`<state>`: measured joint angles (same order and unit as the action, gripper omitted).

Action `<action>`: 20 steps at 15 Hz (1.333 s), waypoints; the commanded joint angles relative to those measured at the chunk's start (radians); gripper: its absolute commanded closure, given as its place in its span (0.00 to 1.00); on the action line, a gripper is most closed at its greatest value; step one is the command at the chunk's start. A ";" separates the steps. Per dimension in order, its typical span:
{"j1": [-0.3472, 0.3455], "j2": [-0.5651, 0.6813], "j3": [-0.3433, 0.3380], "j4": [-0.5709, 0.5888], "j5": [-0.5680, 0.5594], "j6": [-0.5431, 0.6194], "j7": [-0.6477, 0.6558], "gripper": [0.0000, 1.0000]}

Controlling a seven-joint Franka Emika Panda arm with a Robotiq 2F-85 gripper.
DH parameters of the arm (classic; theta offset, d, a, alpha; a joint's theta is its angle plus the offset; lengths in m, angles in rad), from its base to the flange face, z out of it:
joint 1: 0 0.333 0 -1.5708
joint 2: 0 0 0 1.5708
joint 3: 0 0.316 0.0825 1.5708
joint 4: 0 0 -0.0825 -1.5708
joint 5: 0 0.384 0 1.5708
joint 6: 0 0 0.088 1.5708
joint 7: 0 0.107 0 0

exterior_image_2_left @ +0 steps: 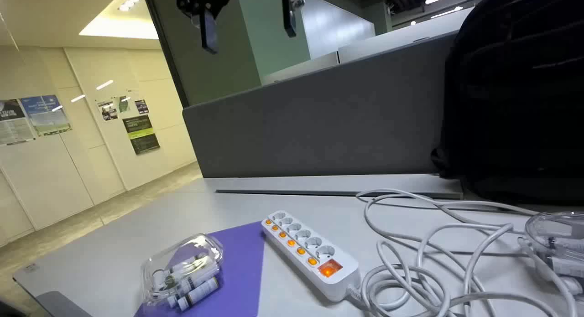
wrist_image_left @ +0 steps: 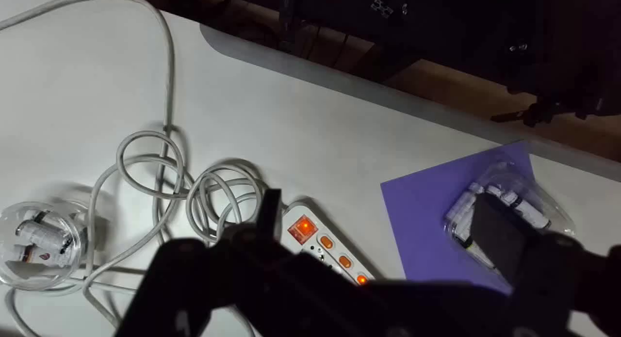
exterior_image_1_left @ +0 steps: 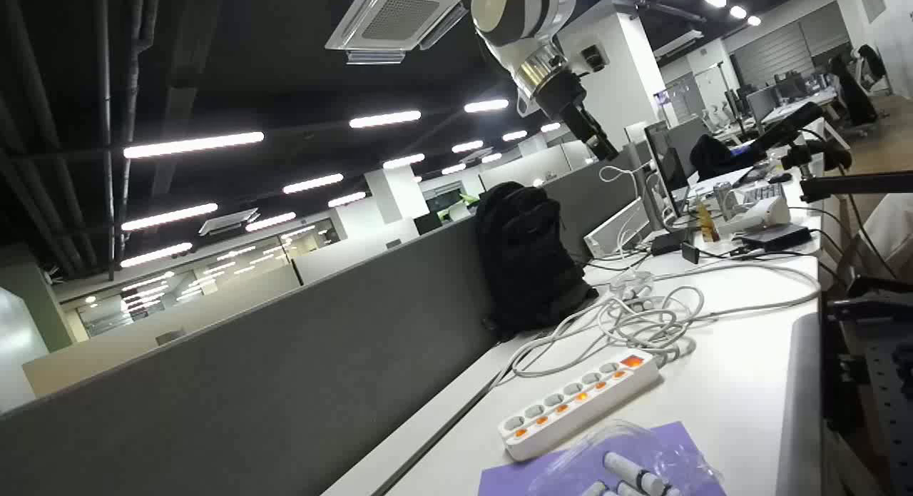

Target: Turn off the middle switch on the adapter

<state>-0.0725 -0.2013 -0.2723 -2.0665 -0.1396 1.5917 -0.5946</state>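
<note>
Open-plan office: grey partition along white desk, monitor, black chair, rows of ceiling lights.

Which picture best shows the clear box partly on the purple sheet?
An exterior view: there the box is uncropped and unblocked, its white tubes visible. In an exterior view with the arm above, the bottom edge crops it; in the wrist view, a gripper finger hides part of it.

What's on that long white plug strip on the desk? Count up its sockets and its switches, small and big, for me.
Sockets: 6
Small orange switches: 6
Big orange switch: 1
Total on the plug strip: 13
</note>
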 commanded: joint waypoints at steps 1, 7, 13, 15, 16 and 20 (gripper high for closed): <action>-0.022 0.002 0.020 0.002 0.004 0.000 -0.004 0.00; -0.022 0.002 0.020 0.002 0.004 0.001 -0.004 0.00; -0.022 0.002 0.020 0.002 0.004 0.001 -0.004 0.00; -0.020 0.002 0.023 -0.005 0.004 0.023 0.004 0.00; -0.018 0.004 0.029 -0.012 0.004 0.047 0.016 0.00; -0.003 0.017 0.066 -0.092 -0.008 0.263 0.016 0.00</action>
<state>-0.0747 -0.1911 -0.2383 -2.1027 -0.1392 1.7288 -0.5930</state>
